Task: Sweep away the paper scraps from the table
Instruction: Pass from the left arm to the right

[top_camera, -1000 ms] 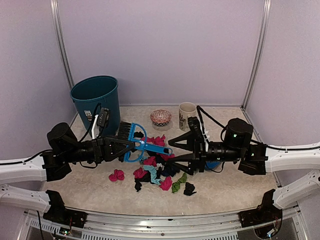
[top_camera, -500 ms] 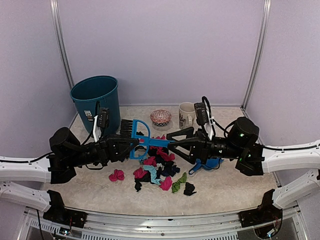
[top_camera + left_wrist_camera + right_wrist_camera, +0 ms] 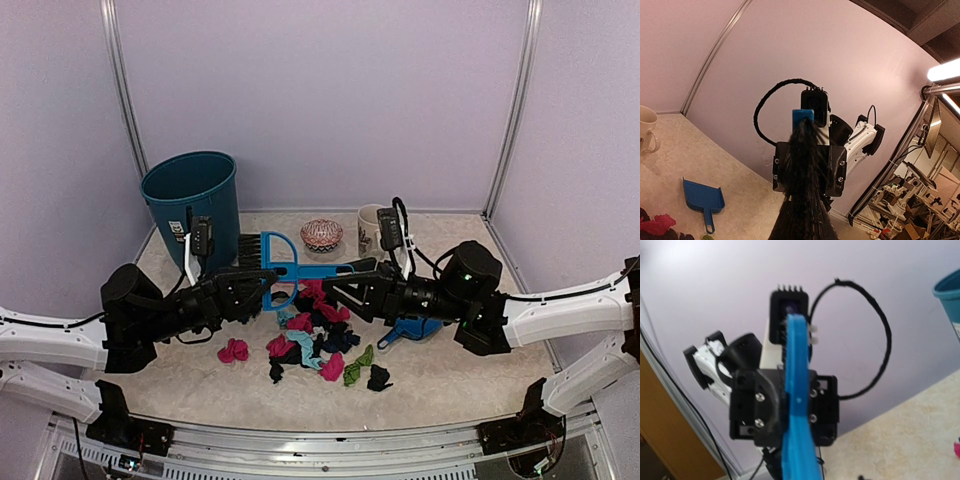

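The paper scraps lie in a loose heap of pink, black, light blue and green wads on the beige table, below both grippers. My left gripper is shut on the small blue brush and holds it above the heap, bristles toward the bin. The brush's handle points right. My right gripper faces the left one, its jaws part open on either side of that handle. The bristles run up the lower middle of the left wrist view. The blue handle runs up the middle of the right wrist view.
A blue dustpan lies on the table under the right arm, also the dustpan seen by the left wrist. A teal bin stands back left. A patterned bowl and a beige mug stand at the back.
The left gripper has kept the brush at about the same height and turned its handle a little. The right gripper has moved left up to the handle and its jaws have narrowed.
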Robot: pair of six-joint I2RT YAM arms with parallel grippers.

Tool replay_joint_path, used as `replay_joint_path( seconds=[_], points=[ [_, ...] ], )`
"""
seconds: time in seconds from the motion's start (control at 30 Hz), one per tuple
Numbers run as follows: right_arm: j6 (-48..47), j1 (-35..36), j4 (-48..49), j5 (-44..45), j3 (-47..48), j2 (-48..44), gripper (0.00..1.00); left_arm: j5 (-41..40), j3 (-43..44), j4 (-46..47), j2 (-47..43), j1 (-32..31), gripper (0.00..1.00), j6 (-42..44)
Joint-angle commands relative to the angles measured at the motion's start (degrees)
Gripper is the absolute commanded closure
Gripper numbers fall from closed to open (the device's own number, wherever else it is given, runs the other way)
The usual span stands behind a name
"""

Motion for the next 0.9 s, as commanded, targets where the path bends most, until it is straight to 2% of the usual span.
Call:
replay_joint_path(
  seconds=[0.0, 0.87],
  points=[
    [0.46, 0.55, 4.86, 0.94, 0.51, 0.89, 0.54, -1.75, -0.62, 2.71, 0.29, -0.48, 1.0, -0.42],
    [2.74, 0.77, 9.37, 2.59, 1.62, 3.91, 0.72, -1.67, -0.66, 3.95, 2.02, -0.87, 1.0, -0.3]
  ],
)
